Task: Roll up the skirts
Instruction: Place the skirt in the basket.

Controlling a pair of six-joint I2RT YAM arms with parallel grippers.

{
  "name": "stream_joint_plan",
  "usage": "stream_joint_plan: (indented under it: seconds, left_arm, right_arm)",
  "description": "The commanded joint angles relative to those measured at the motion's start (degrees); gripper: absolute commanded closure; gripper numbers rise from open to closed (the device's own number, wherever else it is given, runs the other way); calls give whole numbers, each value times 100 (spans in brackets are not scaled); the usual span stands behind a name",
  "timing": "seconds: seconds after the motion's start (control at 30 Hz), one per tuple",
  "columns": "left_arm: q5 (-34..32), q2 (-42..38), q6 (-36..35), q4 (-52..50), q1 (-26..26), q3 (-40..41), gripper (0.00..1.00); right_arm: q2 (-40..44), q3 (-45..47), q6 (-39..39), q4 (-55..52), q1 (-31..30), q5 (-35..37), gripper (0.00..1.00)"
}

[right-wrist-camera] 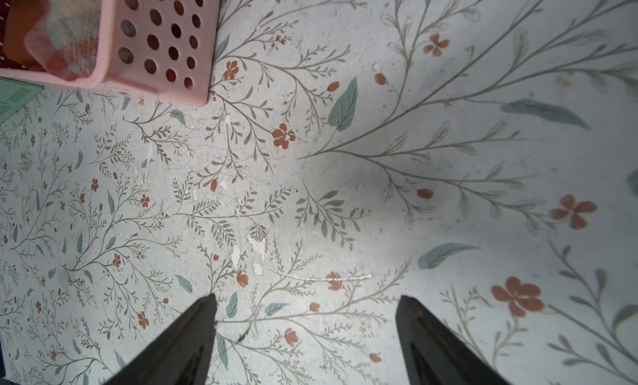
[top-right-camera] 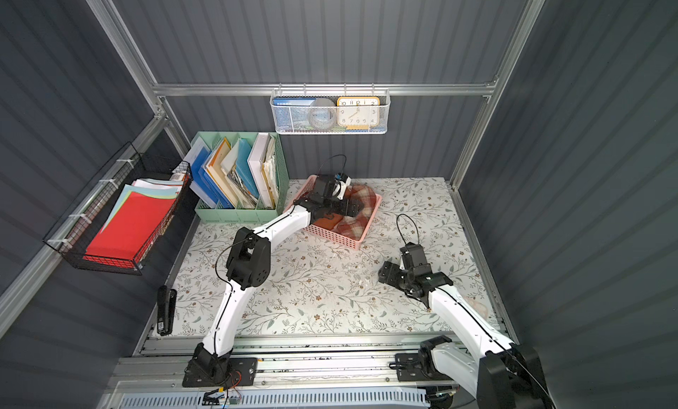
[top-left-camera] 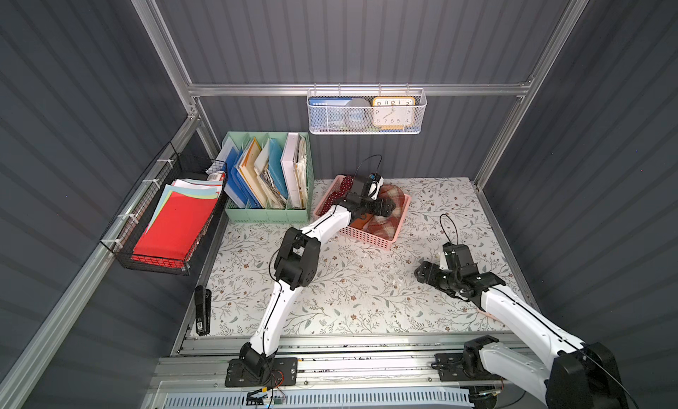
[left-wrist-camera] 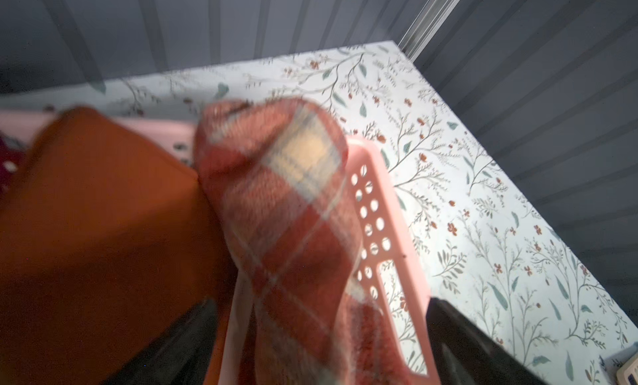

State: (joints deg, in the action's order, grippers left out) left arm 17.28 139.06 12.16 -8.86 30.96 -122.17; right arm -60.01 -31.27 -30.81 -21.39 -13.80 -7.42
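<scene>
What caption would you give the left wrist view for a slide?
Open left gripper over the plaid skirt beside the orange skirt in the pink basket.

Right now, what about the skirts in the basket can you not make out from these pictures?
Polka-dot skirt: mostly hidden by the left arm in both top views.
Rust-orange skirt: blurred in the left wrist view, cut off by its edge.
Plaid skirt: blurred there, one end cut off.
Left fingers: only blurred tips show.

We see a woolly plaid skirt (left-wrist-camera: 286, 207), a smooth matt rust-orange skirt (left-wrist-camera: 103, 228), a perforated pink plastic basket (left-wrist-camera: 366, 148), a scuffed floral-print worktop (right-wrist-camera: 345, 193)
</scene>
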Motion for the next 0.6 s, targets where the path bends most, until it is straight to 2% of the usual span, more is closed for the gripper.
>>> stream_joint_plan:
  seconds: [0.0,0.07,0.23,0.33,0.47,0.5,0.57]
  left_arm:
    - [-136,-388,-404,-379,7,-173,0]
    - [-302,-681,-421,-327,7,-33,0]
    - [-458,-2150,-401,395,7,1182,0]
    - [-1027,-3366,-339,667,7,2316,0]
    - [-2067,-5452,-183,1326,-2,4703,0]
    - [-2300,-5965,-241,1507,-11,5261,0]
    - [-2725,-6803,-309,1767,-26,6109,0]
  right_arm:
    - [95,-20,-14,-165,27,127,14]
    - [144,-6,-24,-173,27,97,14]
    - [221,-35,-30,-126,14,-222,15]
    - [413,-116,42,3,-90,-405,21]
    - [1137,-520,372,152,-608,532,23]
    - [1312,-567,531,375,-768,735,4]
    - [1465,-632,641,838,-1059,1608,1]
